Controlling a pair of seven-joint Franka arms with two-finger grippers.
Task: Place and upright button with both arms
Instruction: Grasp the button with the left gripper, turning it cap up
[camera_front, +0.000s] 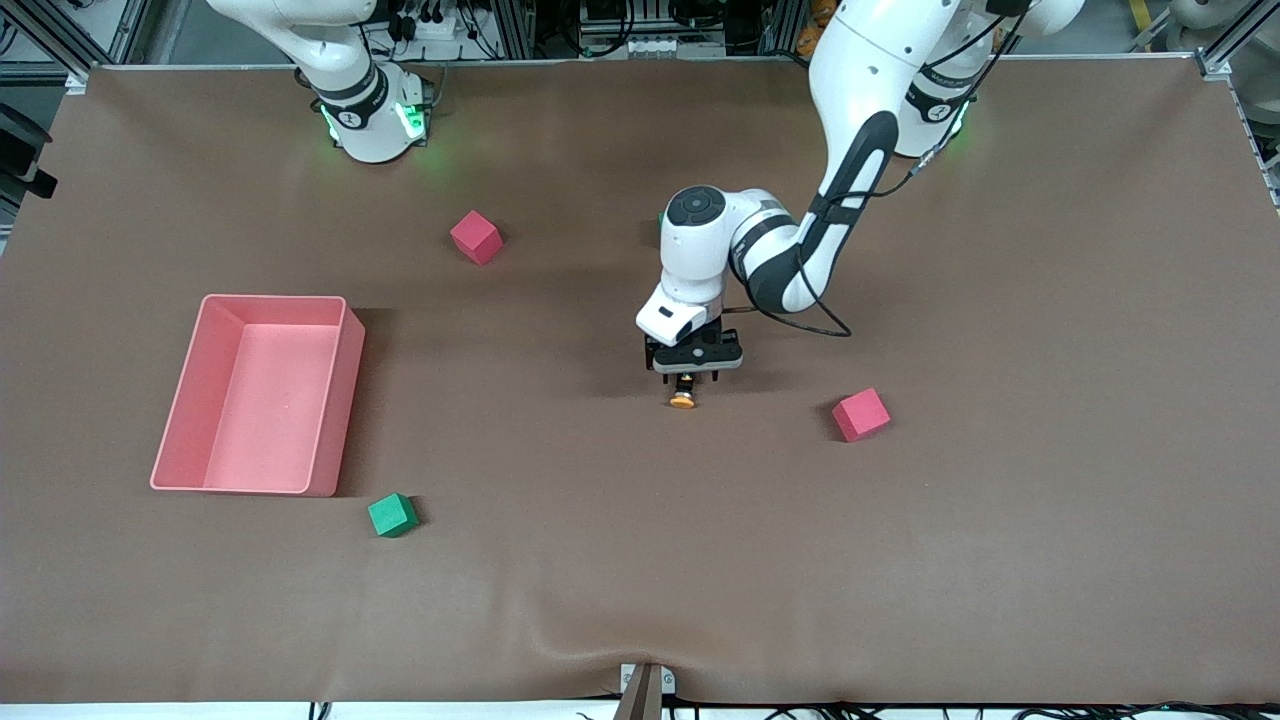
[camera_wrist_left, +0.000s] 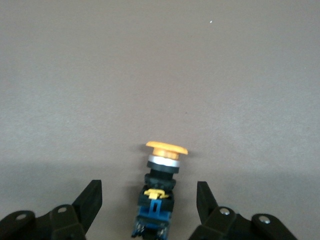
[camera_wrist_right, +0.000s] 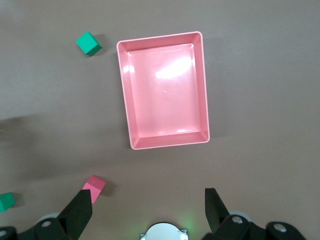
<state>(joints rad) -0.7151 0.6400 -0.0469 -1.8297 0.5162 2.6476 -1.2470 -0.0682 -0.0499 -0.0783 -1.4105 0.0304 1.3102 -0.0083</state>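
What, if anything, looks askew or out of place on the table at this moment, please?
The button lies on its side on the table cloth, orange cap toward the front camera, between the left gripper's open fingers, which do not touch it. Near the camera-side edge the cloth shows a small wrinkle. Nothing looks spilled or damaged.

brown table cover (camera_front: 1000, 560), metal frame rails (camera_front: 520, 25)

The left gripper (camera_front: 684, 380) sat low over the middle of the surface (camera_front: 1000, 560), its fingers (camera_wrist_left: 90, 200) apart with the button (camera_wrist_left: 159, 192) lying between them and bare gaps at both sides. A red cube (camera_front: 861, 414) stood near, toward the left arm's end. The pink bin (camera_front: 258, 392) and green cube (camera_front: 392, 515) lay close together and the second red cube (camera_front: 476, 237) lay apart, with open cloth between them.
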